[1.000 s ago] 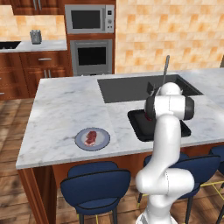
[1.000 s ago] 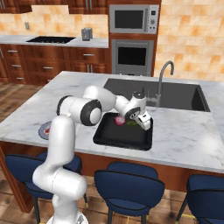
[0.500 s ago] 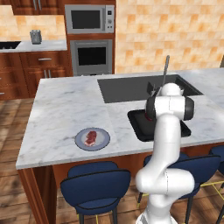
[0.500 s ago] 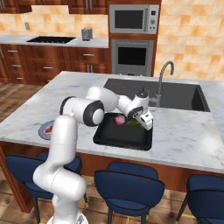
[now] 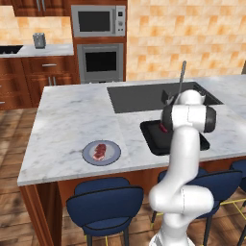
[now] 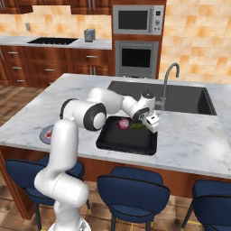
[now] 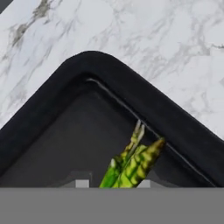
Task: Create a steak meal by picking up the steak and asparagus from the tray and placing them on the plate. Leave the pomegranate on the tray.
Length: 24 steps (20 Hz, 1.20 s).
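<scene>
Up close, asparagus [image 7: 131, 166] between tool [image 7: 113, 183] tips, grip unclear, steak [image 5: 100, 150] on plate [image 5: 113, 154]

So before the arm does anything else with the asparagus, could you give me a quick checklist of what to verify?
1. Steak already on the plate: ok.
2. Pomegranate left in the tray: ok.
3. Gripper lined up over the asparagus: ok, the stalk lies between the fingertips in the hand view.
4. Fingers closed on the asparagus: cannot tell.
5. Asparagus clear of the tray rim: not ok, its tip lies close to the corner wall.
</scene>
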Available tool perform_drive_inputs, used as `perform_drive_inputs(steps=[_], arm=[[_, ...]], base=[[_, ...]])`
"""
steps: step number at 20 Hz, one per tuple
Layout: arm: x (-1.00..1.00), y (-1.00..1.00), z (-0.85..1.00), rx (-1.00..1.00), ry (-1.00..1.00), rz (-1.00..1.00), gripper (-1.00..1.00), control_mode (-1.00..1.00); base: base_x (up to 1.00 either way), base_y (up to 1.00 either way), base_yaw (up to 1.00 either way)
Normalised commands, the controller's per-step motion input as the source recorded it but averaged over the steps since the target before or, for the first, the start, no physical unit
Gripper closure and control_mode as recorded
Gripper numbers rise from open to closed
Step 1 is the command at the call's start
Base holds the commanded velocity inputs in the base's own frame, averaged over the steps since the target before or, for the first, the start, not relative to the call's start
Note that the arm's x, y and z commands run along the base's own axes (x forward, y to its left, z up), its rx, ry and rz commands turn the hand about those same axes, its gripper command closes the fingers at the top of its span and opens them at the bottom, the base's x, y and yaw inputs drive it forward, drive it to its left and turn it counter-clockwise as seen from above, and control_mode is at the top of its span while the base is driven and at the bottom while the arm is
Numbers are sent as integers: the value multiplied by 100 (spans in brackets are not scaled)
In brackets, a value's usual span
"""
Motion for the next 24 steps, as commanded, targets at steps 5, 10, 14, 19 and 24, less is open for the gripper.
perform_drive_inputs(steps=[5, 10, 14, 19, 24], arm=[[-64, 1, 77, 0, -2, 1, 100, -100], [-68, 46, 70, -2, -19, 11, 100, -100], [-46, 68, 70, -4, -11, 17, 100, -100], [-29, 92, 55, -11, -1, 27, 100, -100], [-11, 100, 35, -16, 0, 33, 100, -100]], base=[[0, 0, 0], [0, 0, 0], [0, 0, 0], [0, 0, 0], [0, 0, 0]])
